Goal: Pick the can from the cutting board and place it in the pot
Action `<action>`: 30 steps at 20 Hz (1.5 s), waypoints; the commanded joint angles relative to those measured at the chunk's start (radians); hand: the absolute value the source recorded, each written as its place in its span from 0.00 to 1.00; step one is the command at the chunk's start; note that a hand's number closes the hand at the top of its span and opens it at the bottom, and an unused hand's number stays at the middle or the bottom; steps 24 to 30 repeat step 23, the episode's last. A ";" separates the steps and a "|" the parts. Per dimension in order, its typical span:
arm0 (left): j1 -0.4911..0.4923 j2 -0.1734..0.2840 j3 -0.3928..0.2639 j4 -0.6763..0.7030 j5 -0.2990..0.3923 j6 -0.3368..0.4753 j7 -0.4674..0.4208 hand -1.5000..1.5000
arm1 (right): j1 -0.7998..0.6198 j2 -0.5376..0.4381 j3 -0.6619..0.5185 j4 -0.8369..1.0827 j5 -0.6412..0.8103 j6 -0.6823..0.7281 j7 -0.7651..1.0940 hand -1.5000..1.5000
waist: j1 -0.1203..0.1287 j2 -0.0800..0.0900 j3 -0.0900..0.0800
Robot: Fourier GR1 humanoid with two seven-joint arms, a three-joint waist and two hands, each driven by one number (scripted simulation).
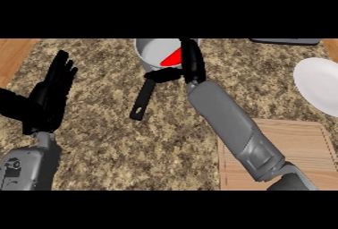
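Tabletop (pixel 132 143) of speckled stone carries a wooden cutting board (pixel 297 147) at lower right, a white plate (pixel 320 85) and a grey pot (pixel 155 51) with black handle. Right hand (pixel 192 58) reaches over the pot, fingers open, the red can (pixel 174 57) lying inside it. Left hand (pixel 49 89) rests spread at left.

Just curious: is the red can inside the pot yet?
Inside: the red can shows within the pot's rim, beside the right robot hand.

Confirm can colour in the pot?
Red: the can shows red inside the grey pot, partly behind the right hand, in the head view.
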 commanded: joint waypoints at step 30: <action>0.015 0.058 0.103 0.033 0.042 -0.045 -0.011 0.50 | 0.056 -0.197 -0.280 0.233 -0.070 0.456 -0.366 0.00 | -0.065 -0.022 -0.002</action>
